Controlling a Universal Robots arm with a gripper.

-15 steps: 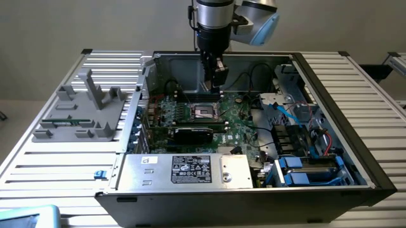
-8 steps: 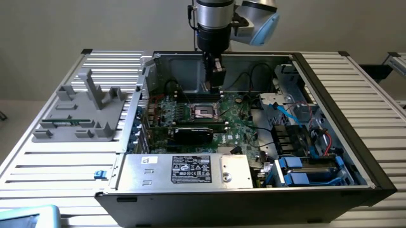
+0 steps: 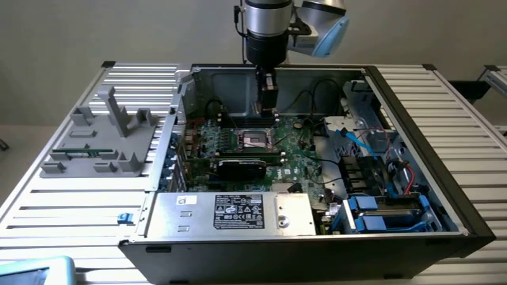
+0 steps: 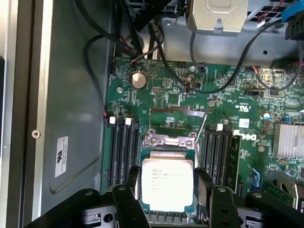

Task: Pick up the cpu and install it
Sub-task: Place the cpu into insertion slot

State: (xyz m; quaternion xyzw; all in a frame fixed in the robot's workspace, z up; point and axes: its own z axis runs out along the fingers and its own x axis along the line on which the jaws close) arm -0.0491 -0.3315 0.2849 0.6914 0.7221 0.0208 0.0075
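- The gripper [image 4: 167, 190] hangs over the green board [image 4: 223, 95], and its 2 black fingers [image 4: 205, 183] are closed on the cpu [image 4: 167, 183].
- The cpu sits flat between the fingers, 1 finger touching each side. Its shiny top faces up, and it is above the middle of the green board.
- Just past the cpu, a metal flap [image 4: 178, 124] stands open on the green board.
- Rows of long black slots [image 4: 123, 147] lie on the green board on both sides of the cpu.
- A round silver battery [image 4: 138, 80] sits farther along the green board, near its edge.
- Black wires [image 4: 160, 50] run over that far edge of the green board.
- In the exterior view, the gripper [image 3: 267, 107] is up in the air above the green board [image 3: 305, 151]. The square socket [image 3: 255, 139] in the middle of the green board shows a dark middle.
- A silver box [image 3: 237, 214] with a label sits in front of the green board, inside the computer case [image 3: 317, 252].
- A grey rack [image 3: 111, 133] stands outside the case, off to the exterior view's left of the green board.
- A metal table [image 3: 459, 119] made of slats lies under it all, spreading out well past the green board.
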